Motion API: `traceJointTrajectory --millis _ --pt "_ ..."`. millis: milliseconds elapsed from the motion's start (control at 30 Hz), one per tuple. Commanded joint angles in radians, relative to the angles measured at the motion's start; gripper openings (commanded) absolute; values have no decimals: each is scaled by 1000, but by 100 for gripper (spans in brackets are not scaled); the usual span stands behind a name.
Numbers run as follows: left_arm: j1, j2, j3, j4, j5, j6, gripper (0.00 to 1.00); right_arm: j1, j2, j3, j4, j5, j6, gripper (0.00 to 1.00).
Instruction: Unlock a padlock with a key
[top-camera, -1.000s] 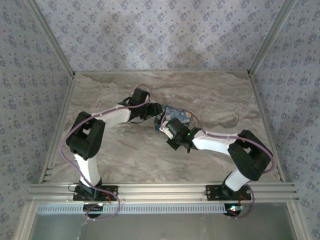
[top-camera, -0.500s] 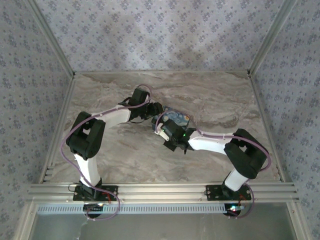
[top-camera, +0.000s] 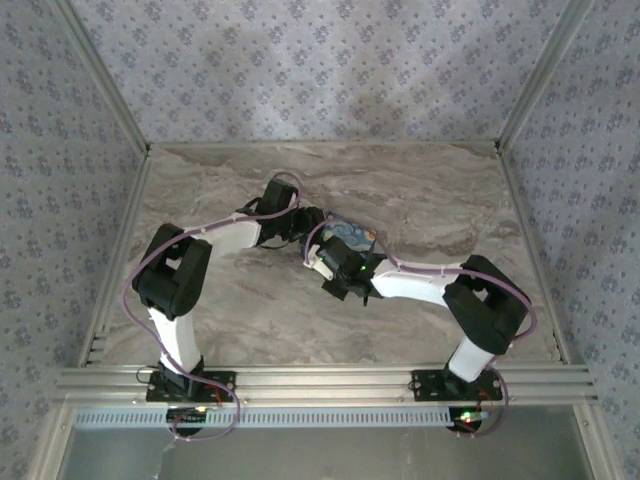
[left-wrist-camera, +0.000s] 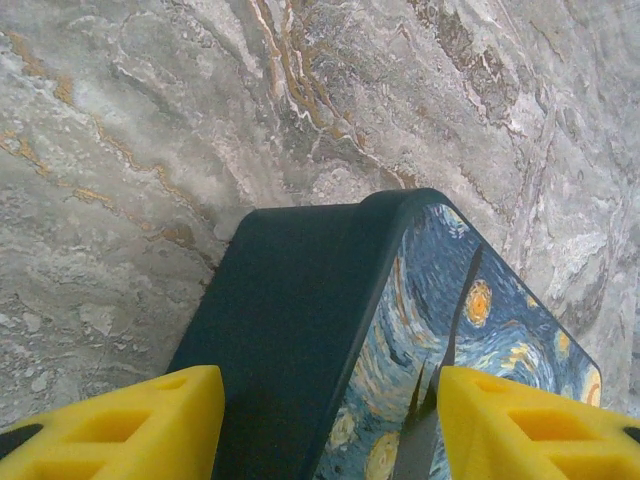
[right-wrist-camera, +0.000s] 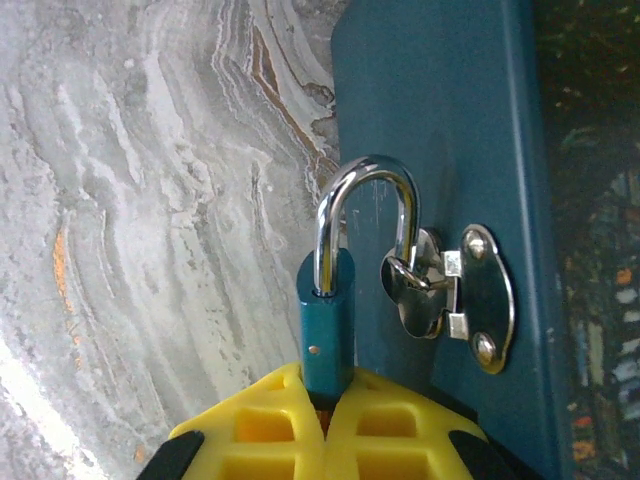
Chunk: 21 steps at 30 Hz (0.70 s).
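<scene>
One padlock (right-wrist-camera: 327, 320), small, rigid, slick-shackled, at the centre of the table (left-wrist-camera: 150, 130), is being judged graspable by its teal body. The right gripper (right-wrist-camera: 325, 405), jaws closed, is being pressed at its base. The left gripper (left-wrist-camera: 330, 420) is astride the box (left-wrist-camera: 290, 300), grip untellable.

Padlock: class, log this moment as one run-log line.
left gripper: astride Starry Night box | right gripper: shut on teal padlock body | shackle: through hasp staple

Lower end of padlock (right-wrist-camera: 328, 300) hidden inside right hand (right-wrist-camera: 325, 385); box (left-wrist-camera: 290, 330) cut off at bottom edge.
</scene>
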Motion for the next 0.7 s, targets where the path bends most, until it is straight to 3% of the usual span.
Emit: traceJointTrajectory --millis 0,267,433,667 --pt "-8 1 -15 4 23 -13 58 8 15 60 -5 -8 60 0" --pt "-9 -4 -33 16 19 -25 58 5 40 97 -99 -36 218 0" --pt "-10 -8 -54 35 23 -38 58 -8 47 84 -88 -126 319 0" --pt "-14 -6 -63 49 31 -46 57 -4 42 69 -2 -144 279 0"
